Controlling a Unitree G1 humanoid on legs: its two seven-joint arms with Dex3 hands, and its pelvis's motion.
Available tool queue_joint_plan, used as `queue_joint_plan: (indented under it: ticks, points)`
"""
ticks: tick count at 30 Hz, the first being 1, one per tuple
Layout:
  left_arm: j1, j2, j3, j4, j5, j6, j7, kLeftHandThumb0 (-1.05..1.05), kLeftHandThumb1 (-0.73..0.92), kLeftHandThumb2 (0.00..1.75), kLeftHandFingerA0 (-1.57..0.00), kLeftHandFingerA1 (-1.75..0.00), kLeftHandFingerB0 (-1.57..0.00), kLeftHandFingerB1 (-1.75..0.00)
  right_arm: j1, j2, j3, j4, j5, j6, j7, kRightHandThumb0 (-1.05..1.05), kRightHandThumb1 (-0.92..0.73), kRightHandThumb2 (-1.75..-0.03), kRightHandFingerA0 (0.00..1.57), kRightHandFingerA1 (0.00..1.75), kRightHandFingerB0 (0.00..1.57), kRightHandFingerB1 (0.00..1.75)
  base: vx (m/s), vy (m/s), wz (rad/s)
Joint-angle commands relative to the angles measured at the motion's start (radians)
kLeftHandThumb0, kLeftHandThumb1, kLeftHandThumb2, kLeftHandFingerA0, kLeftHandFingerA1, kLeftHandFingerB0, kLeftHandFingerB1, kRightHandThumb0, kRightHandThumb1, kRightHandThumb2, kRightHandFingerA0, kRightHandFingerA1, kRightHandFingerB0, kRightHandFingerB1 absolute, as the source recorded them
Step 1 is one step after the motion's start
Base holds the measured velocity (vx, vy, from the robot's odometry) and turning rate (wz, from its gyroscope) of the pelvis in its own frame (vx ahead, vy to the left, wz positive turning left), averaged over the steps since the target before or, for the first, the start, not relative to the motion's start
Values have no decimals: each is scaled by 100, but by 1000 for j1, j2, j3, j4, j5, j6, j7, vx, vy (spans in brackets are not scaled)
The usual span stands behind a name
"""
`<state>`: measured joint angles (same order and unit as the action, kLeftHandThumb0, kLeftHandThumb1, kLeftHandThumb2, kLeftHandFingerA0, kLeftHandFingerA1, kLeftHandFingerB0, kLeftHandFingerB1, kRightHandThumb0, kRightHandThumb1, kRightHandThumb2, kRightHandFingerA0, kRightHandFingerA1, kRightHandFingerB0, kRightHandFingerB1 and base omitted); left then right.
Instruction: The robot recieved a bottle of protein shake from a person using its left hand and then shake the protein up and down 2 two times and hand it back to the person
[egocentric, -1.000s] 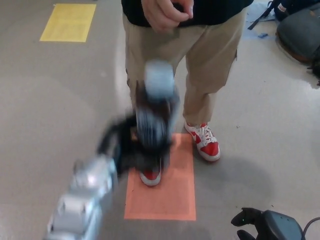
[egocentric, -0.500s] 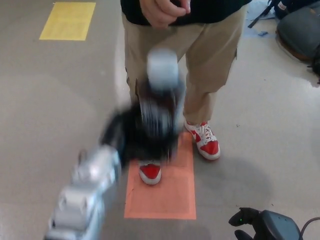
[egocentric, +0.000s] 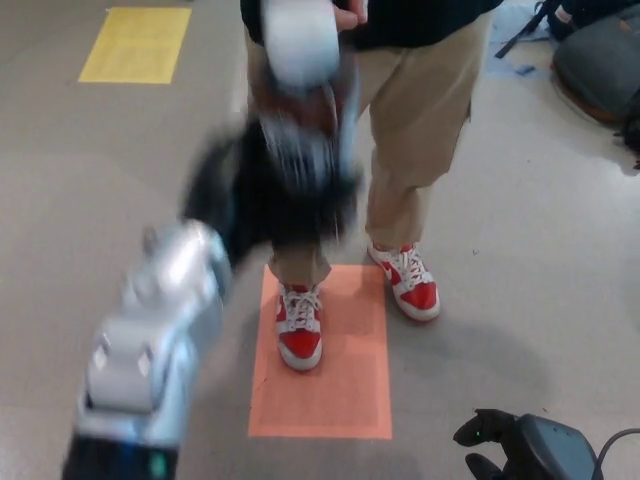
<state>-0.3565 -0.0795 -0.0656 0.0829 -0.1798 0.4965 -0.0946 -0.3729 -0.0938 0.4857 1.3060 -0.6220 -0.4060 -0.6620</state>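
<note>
The left hand (egocentric: 285, 195), fingers clenched round the bottle (egocentric: 300, 75), has swung it upward (blurred) since a moment ago: shaking underway.

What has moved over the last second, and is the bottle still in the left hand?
The left hand has swung upward, carrying the bottle with it, now blurred in front of the person's waist. It stays shut on the bottle. One of the person's feet remains on the orange mat, the other on the floor beside it; the right hand stays low.
</note>
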Motion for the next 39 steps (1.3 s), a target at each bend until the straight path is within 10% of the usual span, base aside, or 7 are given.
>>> queue_joint_plan:
  ticks: [1,39]
  points:
    - [28,20,-31,75,34,-29,-24,-19,77,74,-87,-160,-68,-112,-4,-11,-12,7,6,8,-1,-42,-69,-82,96,81,81,52,0,0,0]
    - [-493,108,22,475,120,-93,6,-20,80,73,-84,-160,-64,-127,-8,-13,-4,6,-1,9,7,-40,-71,-77,98,79,81,50,0,0,0]
